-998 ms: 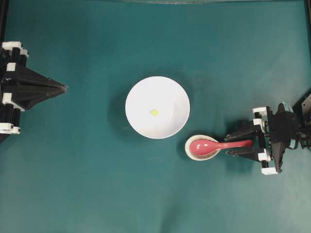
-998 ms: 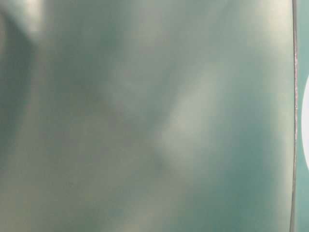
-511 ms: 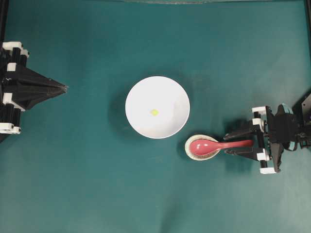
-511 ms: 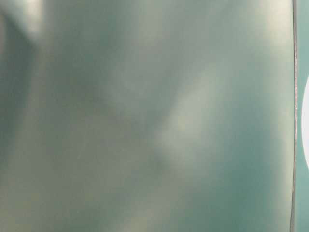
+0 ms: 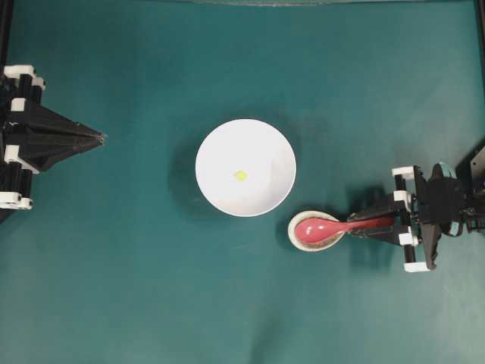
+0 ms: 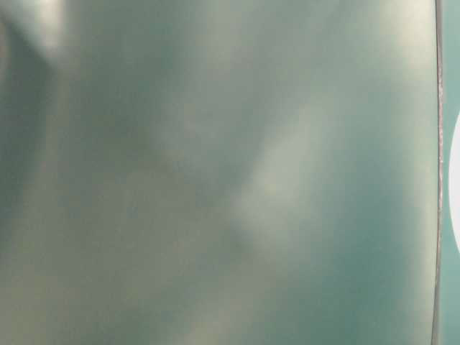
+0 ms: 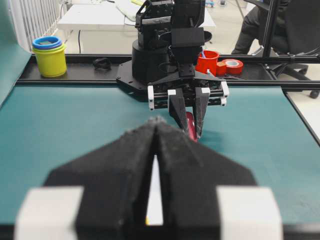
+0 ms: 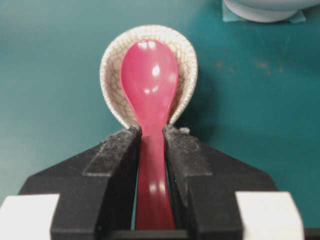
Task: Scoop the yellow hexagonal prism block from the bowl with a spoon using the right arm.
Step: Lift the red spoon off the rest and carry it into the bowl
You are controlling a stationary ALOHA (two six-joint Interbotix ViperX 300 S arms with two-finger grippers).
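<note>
The white bowl (image 5: 220, 144) sits mid-table with the tiny yellow block (image 5: 240, 175) lying inside it. The red-pink spoon (image 5: 318, 227) rests with its scoop in a small speckled spoon rest (image 5: 292, 226) at the bowl's lower right. My right gripper (image 5: 358, 227) is shut on the spoon's handle. In the right wrist view the gripper (image 8: 151, 132) has both pads against the spoon (image 8: 150, 80), whose scoop still lies in the rest (image 8: 111, 65). My left gripper (image 5: 101, 137) is shut and empty at the far left, far from the bowl.
The bowl's edge shows at the top of the right wrist view (image 8: 260, 11). Beyond the table's far rail, the left wrist view shows stacked cups (image 7: 50, 55), a red cup (image 7: 207, 61) and a tape roll (image 7: 232, 65). The table-level view is blurred.
My right gripper's fingers have closed from either side onto the spoon's handle. The spoon, bowl, block and left arm have not moved.
</note>
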